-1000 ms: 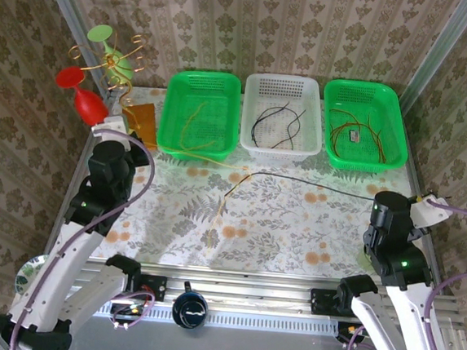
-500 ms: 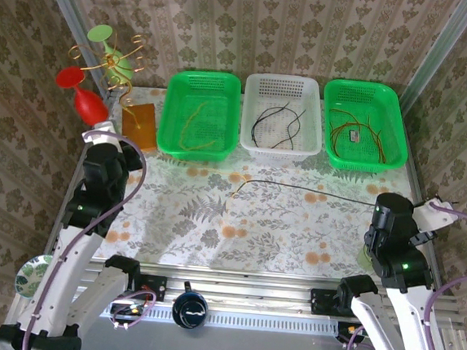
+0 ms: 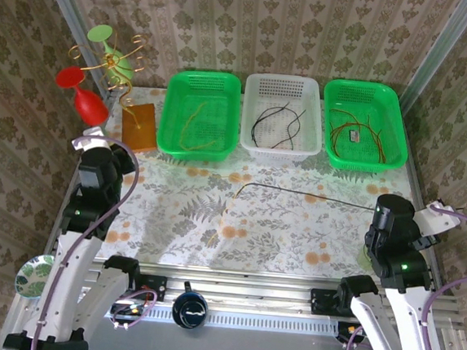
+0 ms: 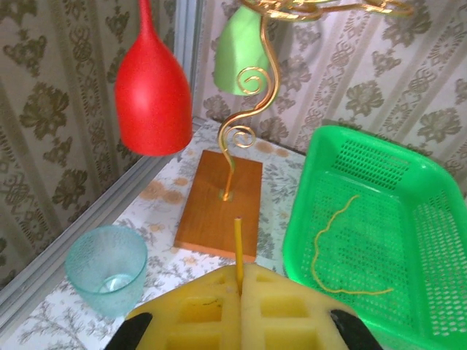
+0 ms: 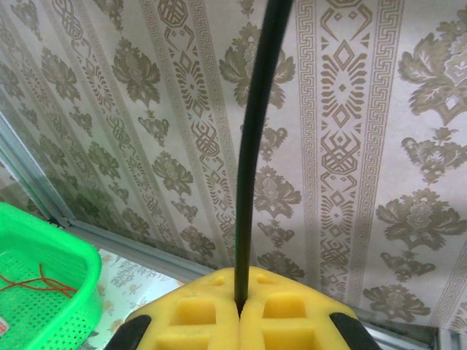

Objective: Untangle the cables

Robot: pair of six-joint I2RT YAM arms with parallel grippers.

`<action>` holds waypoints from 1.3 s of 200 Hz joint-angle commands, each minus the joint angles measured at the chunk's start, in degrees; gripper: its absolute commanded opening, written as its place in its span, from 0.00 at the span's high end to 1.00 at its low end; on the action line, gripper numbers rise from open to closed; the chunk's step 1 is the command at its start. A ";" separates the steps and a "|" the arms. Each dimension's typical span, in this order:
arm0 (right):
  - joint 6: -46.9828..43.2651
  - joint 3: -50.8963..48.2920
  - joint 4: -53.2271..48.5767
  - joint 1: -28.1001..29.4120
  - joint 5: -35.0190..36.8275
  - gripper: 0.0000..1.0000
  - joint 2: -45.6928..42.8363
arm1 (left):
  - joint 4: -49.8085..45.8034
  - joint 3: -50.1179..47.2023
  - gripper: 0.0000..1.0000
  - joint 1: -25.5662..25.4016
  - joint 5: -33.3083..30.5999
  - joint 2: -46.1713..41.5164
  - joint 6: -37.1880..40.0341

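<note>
Across the middle of the tabletop [image 3: 293, 238] a black cable [image 3: 305, 194] runs left to right, left end bent toward the near side, right end going to the right arm; right hand [image 5: 239, 310] has its yellow pads pressed together on that cable, which rises straight out of the seam against the wallpaper; left hand [image 4: 241, 281] is at the far-left corner, pads closed on a short yellow cable end [image 4: 237, 244] sticking out between them; three baskets sit in a row along the far edge; left basket [image 3: 174, 104], green, holds a thin yellow cable [image 3: 193, 126], wavy, lying loose on its floor; white basket [image 3: 282, 83] in the middle holds black cables [image 3: 275, 125] in loose curves; right basket [image 3: 368, 88], green, holds orange and olive cables [image 3: 360, 133] looped together, with a small grey part among them; left of the baskets a wooden base [image 4: 219, 200] carries a gold wire stand with a red cup [image 4: 152, 95] and a green cup [image 4: 237, 51] hung upside down; a clear teal cup [image 4: 106, 266] stands upright near the base, apart from it.
</note>
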 commanded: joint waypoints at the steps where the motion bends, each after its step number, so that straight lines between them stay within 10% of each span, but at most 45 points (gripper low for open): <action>1: 0.16 -0.63 -1.70 -0.67 5.44 1.00 -0.13 | -0.97 -1.00 1.00 0.75 -3.85 -1.54 -2.04; 72: -1.95 -0.21 -1.60 -4.09 6.19 1.00 2.16 | 1.40 -2.12 1.00 2.15 -3.11 -1.71 -0.50; 134: 2.60 -2.56 1.51 -4.37 -15.65 1.00 0.01 | 6.97 -0.37 1.00 -0.64 11.40 2.97 -7.02; 192: 0.42 -0.59 7.60 -4.29 -27.03 1.00 2.83 | 10.69 14.81 1.00 -15.54 4.20 12.67 6.11; 260: 4.88 -1.24 7.17 -4.29 -32.35 1.00 2.52 | 13.36 38.42 1.00 -16.13 9.29 29.90 13.63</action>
